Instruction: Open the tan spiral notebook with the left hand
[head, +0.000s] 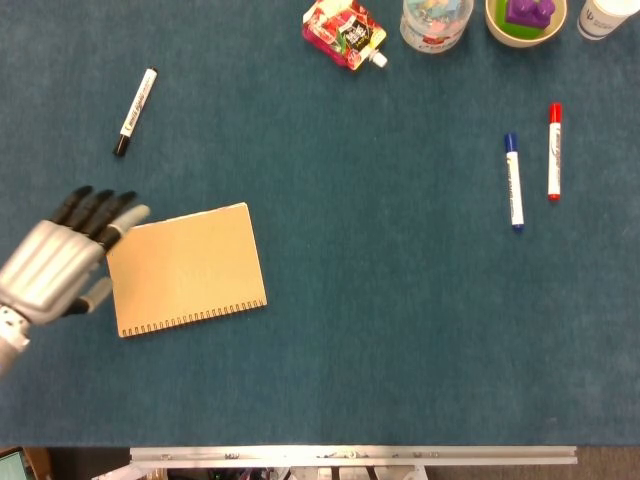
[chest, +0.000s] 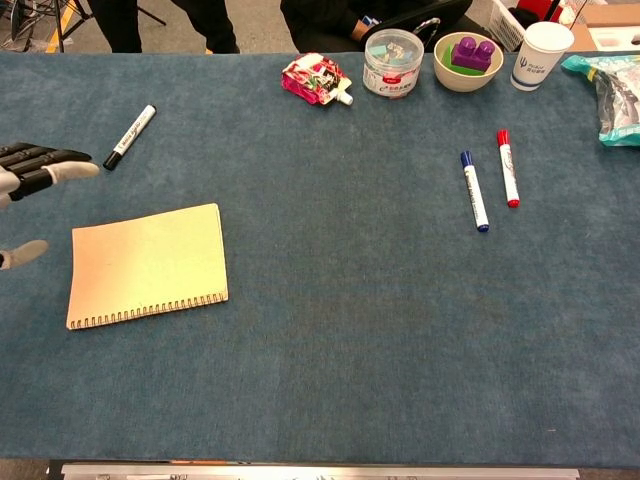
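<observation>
A: Where is the tan spiral notebook (head: 185, 270) lying relative to the left hand (head: 60, 262)?

B: It is sitting closed on the blue table cover (head: 380, 300), at the robot's left side, and the hand is hovering just off its left short edge, fingers spread apart and holding nothing. In the head view the fingertips (head: 120, 212) are overlapping the notebook's far-left corner; whether they are touching it I cannot tell.

A: And which way is the notebook running?

B: Its long axis is running left to right, slightly tilted, with the spiral binding along the near long edge. So the free edge is facing away from the robot, toward the black marker (head: 135, 110).

A: Meaning the cover is hinging toward the robot?

B: I judge so. The hand is needing to reach the far edge and lift it back toward the near side. The right hand is not showing in either view, so the left is clearly the nearer one.
</observation>
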